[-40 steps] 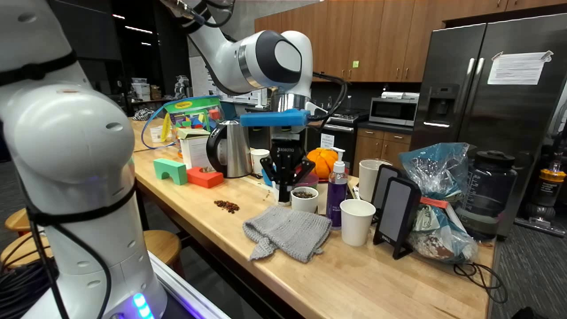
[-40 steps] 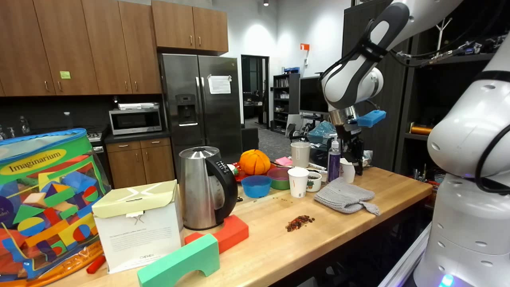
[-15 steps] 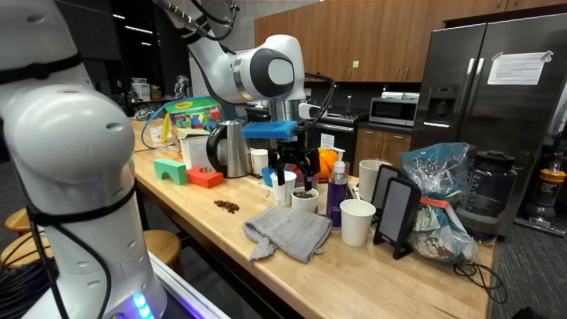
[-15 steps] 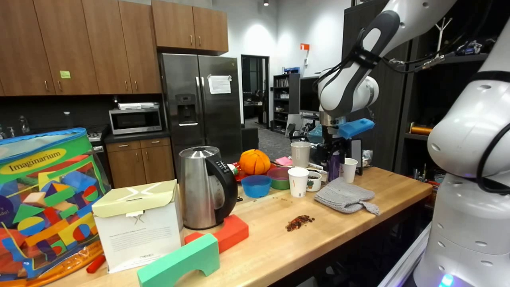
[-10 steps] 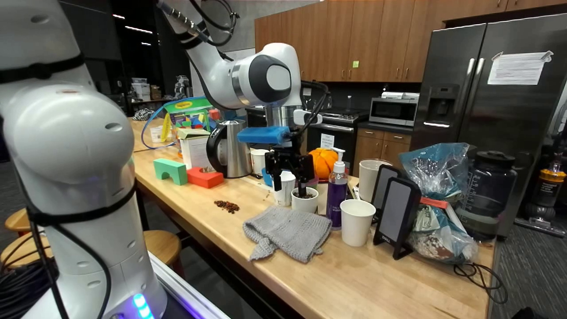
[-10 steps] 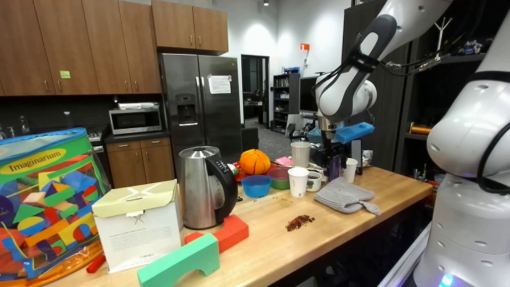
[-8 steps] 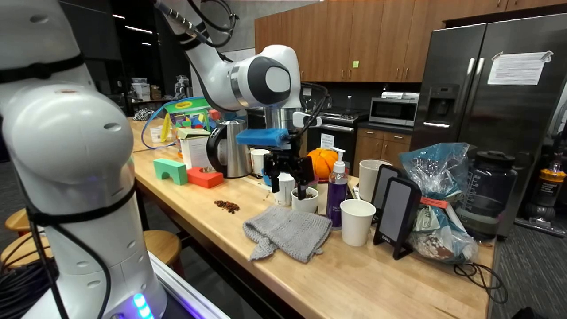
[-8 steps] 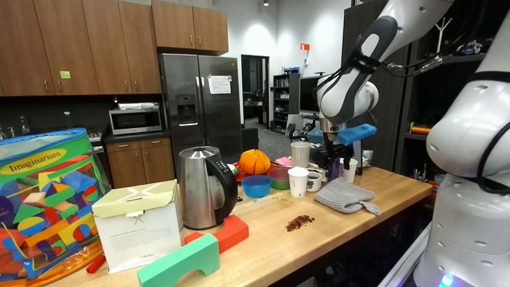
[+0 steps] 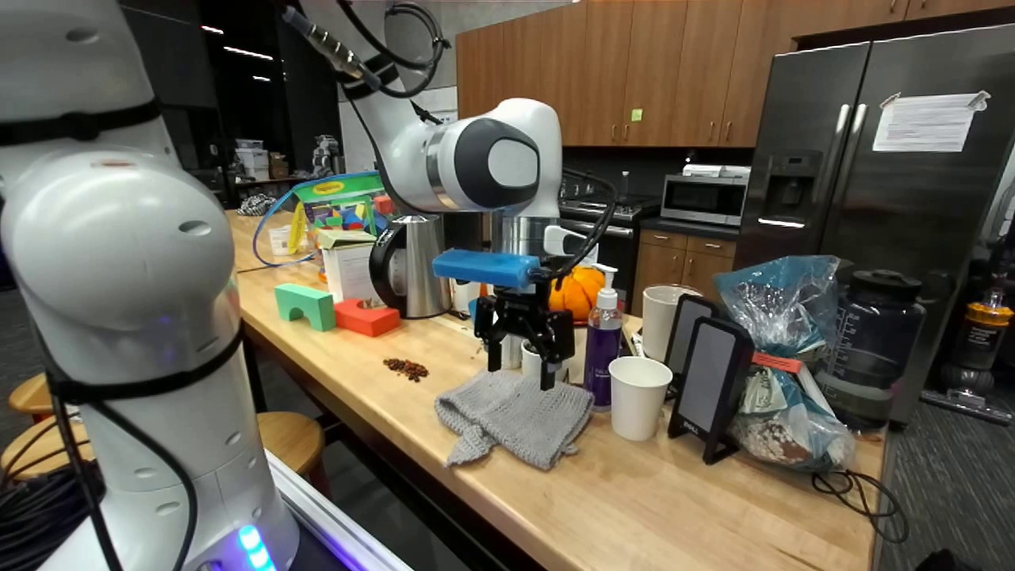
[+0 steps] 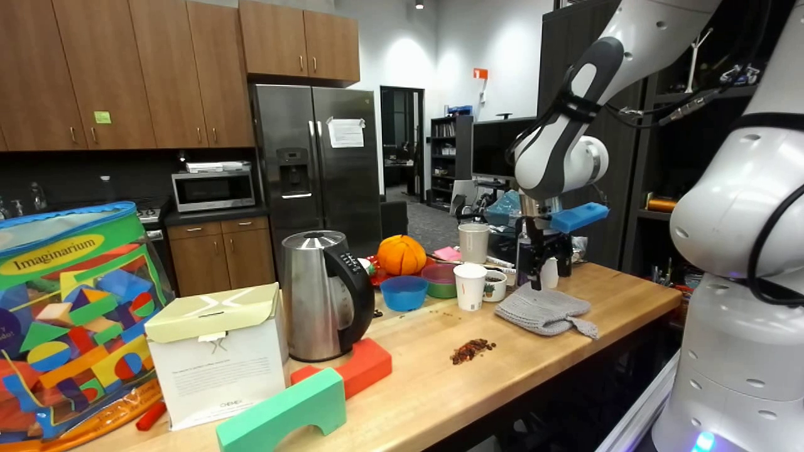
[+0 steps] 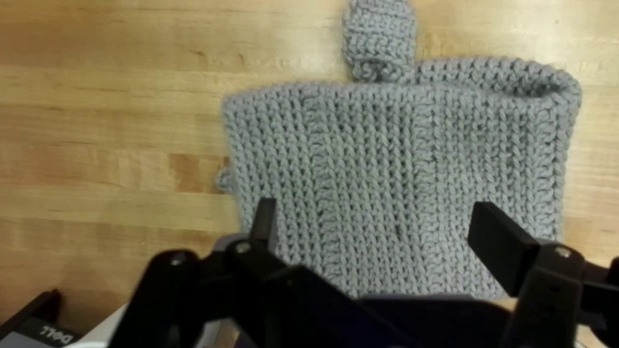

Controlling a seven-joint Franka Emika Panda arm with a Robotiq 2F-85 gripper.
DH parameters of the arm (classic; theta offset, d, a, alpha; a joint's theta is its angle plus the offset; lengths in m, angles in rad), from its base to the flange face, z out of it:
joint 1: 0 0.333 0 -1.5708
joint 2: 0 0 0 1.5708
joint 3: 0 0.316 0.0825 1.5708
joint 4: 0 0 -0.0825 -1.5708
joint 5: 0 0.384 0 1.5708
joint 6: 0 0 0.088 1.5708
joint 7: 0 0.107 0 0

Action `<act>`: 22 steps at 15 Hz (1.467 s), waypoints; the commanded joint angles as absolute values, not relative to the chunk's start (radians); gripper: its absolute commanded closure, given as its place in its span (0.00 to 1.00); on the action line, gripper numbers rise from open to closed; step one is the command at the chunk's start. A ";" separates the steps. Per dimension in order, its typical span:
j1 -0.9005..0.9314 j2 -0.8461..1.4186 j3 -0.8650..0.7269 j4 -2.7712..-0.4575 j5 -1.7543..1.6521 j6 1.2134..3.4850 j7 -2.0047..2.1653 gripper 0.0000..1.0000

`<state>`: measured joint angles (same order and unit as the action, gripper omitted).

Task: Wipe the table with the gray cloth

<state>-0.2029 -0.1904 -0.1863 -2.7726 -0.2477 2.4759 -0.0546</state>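
The gray cloth (image 9: pixel 507 424) is a knitted piece lying folded on the wooden table (image 9: pixel 674 507), with a short strip hanging off one side. It shows close to the table's front edge in both exterior views. My gripper (image 9: pixel 520 377) points down above the cloth and stands open. In the wrist view the cloth (image 11: pixel 377 145) fills the middle, and the gripper (image 11: pixel 375 203) has its black fingers spread wide over it with nothing held between them. The fingertips do not touch the fabric. A pile of dark reddish bits (image 10: pixel 472 351) lies on the table.
Close by the cloth stand a purple pump bottle (image 9: pixel 603 357), a white paper cup (image 9: pixel 638 396) and a black Dell stand (image 9: pixel 710 385). Another white cup (image 10: pixel 470 285) and a small pot (image 10: pixel 495 287) are behind it. A kettle (image 10: pixel 320 295) and foam blocks (image 10: pixel 361 370) lie farther along.
The gripper has gone from closed fingers to wide open ones. It has come down and shifted slightly. Cloth and bits have stayed put.
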 commanded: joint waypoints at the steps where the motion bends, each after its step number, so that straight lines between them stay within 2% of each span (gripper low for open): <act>1: -0.199 -0.087 -0.210 -2.729 -0.217 2.509 -0.191 0.00; 11: -0.197 0.064 -0.193 -2.686 -0.151 2.590 -0.336 0.00; 12: -0.198 0.064 -0.192 -2.689 -0.150 2.593 -0.336 0.07; 13: -0.198 0.064 -0.191 -2.691 -0.149 2.596 -0.339 0.27; 15: -0.199 0.056 -0.190 -2.697 -0.148 2.597 -0.339 0.39; 22: -0.195 0.030 -0.185 -2.704 -0.141 2.594 -0.356 0.91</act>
